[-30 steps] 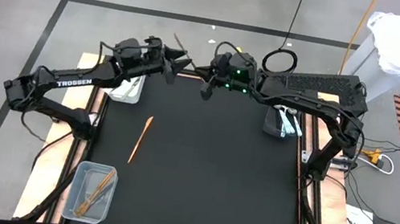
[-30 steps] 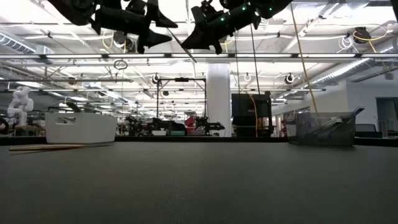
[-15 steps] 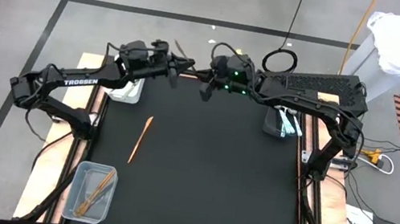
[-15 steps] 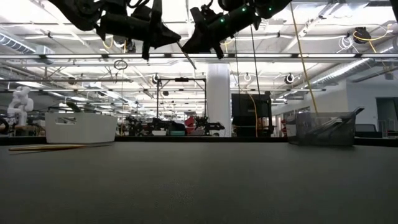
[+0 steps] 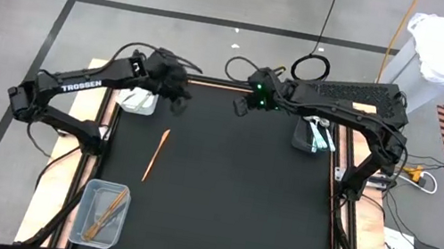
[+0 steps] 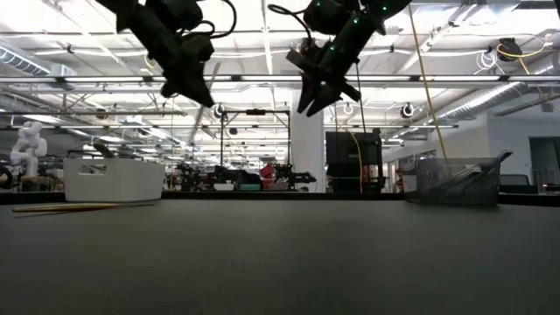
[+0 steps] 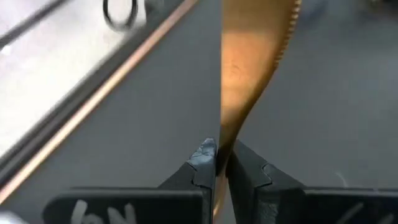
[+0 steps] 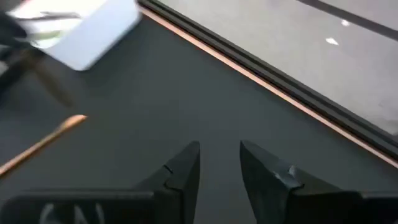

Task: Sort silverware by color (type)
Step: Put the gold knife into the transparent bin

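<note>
The left end effector [image 7: 216,163] is clenched on an orange knife [image 7: 249,68], its serrated blade standing out forward from between the two dark fingertips, which press against the handle from both sides. In the high view this end effector [image 5: 174,98] hangs over the far left part of the black counter [image 5: 228,198], just beside a white bin [image 5: 139,99] that sits at the counter's left edge. The low view shows it raised well above the counter surface.

The right end effector [image 8: 219,163] is released, its fingers parted with a clear gap and nothing between them. It hovers over the far middle of the counter [image 5: 248,106], apart from the left one, also high above the surface.

A second orange utensil [image 5: 155,155] lies flat on the counter's left half, nearer than both arms. A clear bin [image 5: 100,212] at the near left corner holds more orange utensils. A dark bin [image 5: 314,136] at the right edge holds utensils with light-blue handles.
</note>
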{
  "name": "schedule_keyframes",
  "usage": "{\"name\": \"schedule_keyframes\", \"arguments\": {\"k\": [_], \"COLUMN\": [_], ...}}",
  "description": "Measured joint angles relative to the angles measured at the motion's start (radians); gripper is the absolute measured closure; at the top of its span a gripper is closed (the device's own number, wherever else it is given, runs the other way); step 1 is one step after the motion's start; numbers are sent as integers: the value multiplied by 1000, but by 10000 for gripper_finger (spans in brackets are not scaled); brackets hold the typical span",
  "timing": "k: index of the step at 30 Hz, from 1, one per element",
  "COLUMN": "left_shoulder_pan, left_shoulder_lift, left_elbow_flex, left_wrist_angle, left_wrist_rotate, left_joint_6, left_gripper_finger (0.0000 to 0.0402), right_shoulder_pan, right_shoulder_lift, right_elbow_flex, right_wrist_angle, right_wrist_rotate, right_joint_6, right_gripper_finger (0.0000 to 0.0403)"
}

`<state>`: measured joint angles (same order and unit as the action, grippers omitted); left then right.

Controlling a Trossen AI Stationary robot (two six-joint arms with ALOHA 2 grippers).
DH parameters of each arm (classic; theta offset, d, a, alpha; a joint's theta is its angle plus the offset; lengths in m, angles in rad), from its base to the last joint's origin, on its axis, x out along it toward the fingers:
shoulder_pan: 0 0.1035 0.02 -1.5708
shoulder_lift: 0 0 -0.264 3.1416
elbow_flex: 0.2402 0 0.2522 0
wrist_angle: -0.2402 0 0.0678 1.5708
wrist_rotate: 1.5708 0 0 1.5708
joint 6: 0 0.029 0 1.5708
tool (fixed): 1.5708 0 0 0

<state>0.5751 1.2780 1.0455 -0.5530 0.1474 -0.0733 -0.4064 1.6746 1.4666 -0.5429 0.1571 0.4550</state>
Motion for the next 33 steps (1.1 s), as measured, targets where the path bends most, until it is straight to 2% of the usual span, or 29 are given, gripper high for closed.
{"name": "schedule_keyframes", "arguments": {"k": [3,6,8,10,12,18,21,23,27,33], "left_shoulder_pan": [-9,-24,-54,-110,-203,-504,-665,-756,-912,-1116], "left_shoulder_lift": [0,-5,-22,-66,-141,-358,-401,-407,-382,-306], "left_elbow_flex": [23,29,46,62,66,63,63,61,48,-41], "left_wrist_angle": [-114,-229,-388,-557,-658,-695,-755,-786,-776,-632], "left_wrist_rotate": [-32,-21,72,182,188,68,-22,-68,-90,-94], "left_joint_6": [29,-52,-155,-233,-342,-916,-1115,-1171,-1255,-1465], "left_gripper_finger": [376,376,376,375,375,375,375,375,375,375], "right_shoulder_pan": [-1,6,17,35,55,107,143,178,243,302], "right_shoulder_lift": [8,4,-22,-64,-112,-230,-265,-270,-258,-212], "right_elbow_flex": [0,0,-1,-1,0,0,0,0,0,0], "right_wrist_angle": [-15,-5,-27,-30,-54,-162,-196,-208,-210,-212], "right_wrist_rotate": [-9,-26,-24,-21,7,32,48,89,217,302], "right_joint_6": [5,53,129,138,126,106,108,108,109,129], "right_gripper_finger": [287,289,293,297,299,300,300,300,300,300]}}
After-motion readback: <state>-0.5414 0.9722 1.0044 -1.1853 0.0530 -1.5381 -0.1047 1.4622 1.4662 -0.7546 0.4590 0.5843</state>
